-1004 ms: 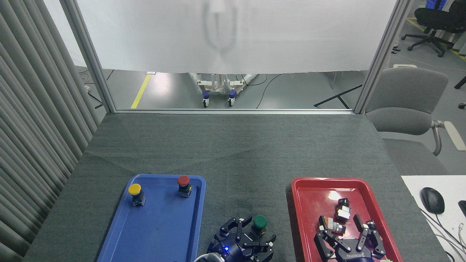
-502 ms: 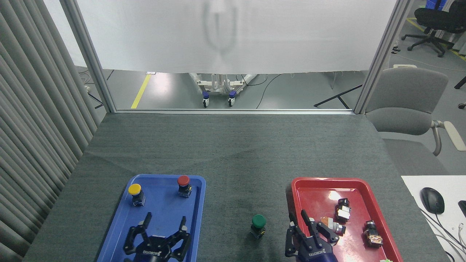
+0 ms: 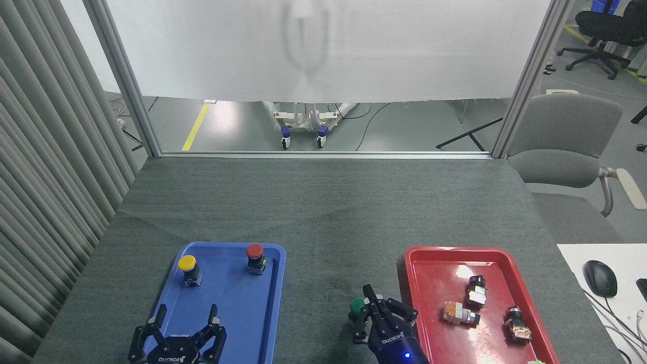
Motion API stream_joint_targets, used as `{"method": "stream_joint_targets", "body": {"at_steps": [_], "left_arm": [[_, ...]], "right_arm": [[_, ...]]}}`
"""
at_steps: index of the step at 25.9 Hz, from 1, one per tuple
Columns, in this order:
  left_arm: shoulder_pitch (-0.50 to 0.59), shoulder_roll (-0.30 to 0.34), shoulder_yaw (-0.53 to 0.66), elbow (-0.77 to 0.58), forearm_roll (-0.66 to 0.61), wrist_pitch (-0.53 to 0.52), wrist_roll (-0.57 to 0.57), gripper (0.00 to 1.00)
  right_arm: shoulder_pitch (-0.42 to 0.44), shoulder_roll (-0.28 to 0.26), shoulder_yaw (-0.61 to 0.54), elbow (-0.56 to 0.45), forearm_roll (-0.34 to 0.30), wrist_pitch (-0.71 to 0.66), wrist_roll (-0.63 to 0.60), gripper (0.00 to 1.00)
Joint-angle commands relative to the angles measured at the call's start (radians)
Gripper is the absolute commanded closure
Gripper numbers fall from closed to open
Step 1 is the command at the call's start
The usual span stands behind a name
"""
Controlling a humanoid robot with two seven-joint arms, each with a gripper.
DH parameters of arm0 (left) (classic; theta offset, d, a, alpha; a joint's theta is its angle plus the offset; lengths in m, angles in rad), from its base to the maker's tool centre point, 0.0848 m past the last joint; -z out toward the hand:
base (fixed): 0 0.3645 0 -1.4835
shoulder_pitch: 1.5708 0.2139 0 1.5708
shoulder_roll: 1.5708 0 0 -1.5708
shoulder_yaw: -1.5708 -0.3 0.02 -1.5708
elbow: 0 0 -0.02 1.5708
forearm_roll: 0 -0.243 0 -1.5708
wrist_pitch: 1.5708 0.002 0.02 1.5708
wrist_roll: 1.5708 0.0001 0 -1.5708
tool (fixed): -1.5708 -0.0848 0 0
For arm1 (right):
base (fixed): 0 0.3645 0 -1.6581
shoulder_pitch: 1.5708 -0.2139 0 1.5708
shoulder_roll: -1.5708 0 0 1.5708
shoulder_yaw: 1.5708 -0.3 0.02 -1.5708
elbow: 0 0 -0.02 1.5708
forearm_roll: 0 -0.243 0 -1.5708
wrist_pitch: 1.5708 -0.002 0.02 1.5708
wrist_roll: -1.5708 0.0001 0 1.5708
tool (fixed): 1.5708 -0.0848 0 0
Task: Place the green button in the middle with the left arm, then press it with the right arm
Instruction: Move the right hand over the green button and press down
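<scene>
The green button [image 3: 356, 305] stands upright on the dark grey cloth of the middle [image 3: 323, 242], between the two trays near the front edge. My right gripper [image 3: 370, 298] is shut, its joined fingertips right at the button's right side and covering part of the green cap. I cannot tell whether they press on it. My left gripper [image 3: 188, 316] is open and holds nothing. It hangs over the near end of the blue tray [image 3: 237, 303], well to the left of the button.
A yellow-capped button [image 3: 187, 269] and a red-capped button [image 3: 255, 258] stand at the far end of the blue tray. The red tray [image 3: 434, 273] on the right holds three small switch parts [image 3: 459, 313]. A mouse [image 3: 600, 278] lies on a white desk at the right.
The left gripper let go of the green button and drew back left over the blue tray. The right gripper left the red tray, shut, and moved left onto the button.
</scene>
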Motion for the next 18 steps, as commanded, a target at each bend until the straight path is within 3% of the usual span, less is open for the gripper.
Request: {"method": "stream_joint_targets", "body": {"at_steps": [1,9,18], "left_arm": [[0.003,0.002,0.025,-0.001,0.000,-0.002,0.001,0.01],[0.012,0.004,0.050,-0.001,0.002,-0.004,-0.001,0.01],[0.012,0.002,0.062,-0.002,0.018,-0.021,-0.001,0.01]], "right_arm": [[-0.007,0.015,0.014,0.028,0.010,0.010,0.012,1.00],[-0.033,0.016,0.027,0.137,0.013,0.028,0.013,1.00],[-0.033,0.027,0.030,0.128,0.011,0.036,0.038,0.99]]}}
